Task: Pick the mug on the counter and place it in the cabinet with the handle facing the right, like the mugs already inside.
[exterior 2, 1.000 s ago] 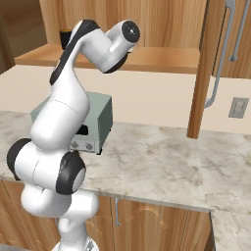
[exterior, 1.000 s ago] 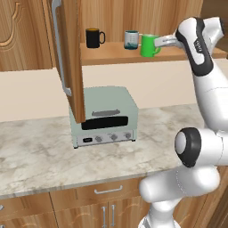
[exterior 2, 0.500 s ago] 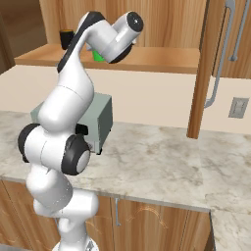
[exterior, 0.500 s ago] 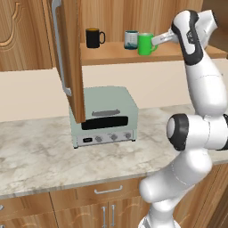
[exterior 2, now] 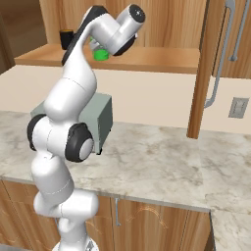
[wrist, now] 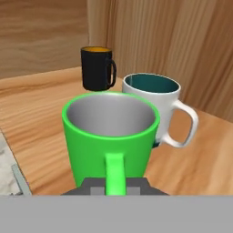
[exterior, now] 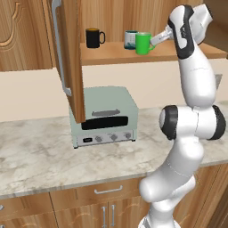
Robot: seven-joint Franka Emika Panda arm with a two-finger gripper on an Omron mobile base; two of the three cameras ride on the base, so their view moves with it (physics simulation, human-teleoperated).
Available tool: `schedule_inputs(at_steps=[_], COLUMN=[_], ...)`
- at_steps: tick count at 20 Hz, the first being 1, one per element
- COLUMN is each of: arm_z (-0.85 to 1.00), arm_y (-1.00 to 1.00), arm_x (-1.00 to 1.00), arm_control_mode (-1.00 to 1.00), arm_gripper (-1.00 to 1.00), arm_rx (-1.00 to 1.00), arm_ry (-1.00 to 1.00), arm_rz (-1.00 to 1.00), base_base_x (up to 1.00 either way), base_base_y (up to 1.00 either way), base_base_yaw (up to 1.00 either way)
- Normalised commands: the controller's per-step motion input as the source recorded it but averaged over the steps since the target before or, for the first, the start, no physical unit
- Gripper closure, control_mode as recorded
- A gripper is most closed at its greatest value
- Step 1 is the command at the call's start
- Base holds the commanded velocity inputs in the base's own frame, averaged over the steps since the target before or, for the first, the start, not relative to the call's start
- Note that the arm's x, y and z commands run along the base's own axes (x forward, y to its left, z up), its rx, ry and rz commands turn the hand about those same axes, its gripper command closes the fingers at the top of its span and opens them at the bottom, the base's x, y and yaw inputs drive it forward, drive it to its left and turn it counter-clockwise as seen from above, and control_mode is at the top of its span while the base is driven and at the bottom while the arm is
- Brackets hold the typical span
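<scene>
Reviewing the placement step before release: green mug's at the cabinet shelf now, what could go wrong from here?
1. The green mug sits very close in front of the teal-and-white mug; pushing further in could likely knock it.
2. Its handle points back toward the gripper, so releasing now may leave it facing the wrong way, unlike the black mug.
3. Whether it rests on the shelf is unclear; it could drop.

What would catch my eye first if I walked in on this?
The bright green mug stands out most, up at the cabinet shelf at the end of the raised white arm, right beside a teal-and-white mug, with a black mug farther left. Below sits a pale green toaster oven on the marbled counter.
</scene>
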Motion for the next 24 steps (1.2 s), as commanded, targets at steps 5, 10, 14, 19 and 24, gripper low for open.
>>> schedule_inputs(at_steps=[5,10,14,19,24], arm_z=[-0.22,-0.20,-0.24,-0.15,-0.27], arm_y=[-0.04,-0.06,-0.03,-0.02,-0.02], arm_x=[0.26,0.29,0.26,0.27,0.21], arm_control_mode=[-1.00,-1.00,-1.00,-1.00,-1.00], arm_gripper=[1.00,1.00,1.00,1.00,1.00], arm_rx=[-0.04,-0.01,0.00,0.00,0.02], arm_ry=[0.00,0.00,0.00,0.00,0.00], arm_rz=[0.05,0.01,0.00,0.00,0.00], base_base_x=[0.00,0.00,0.00,0.00,0.00], base_base_y=[0.00,0.00,0.00,0.00,0.00], base_base_yaw=[0.00,0.00,0.00,0.00,0.00])
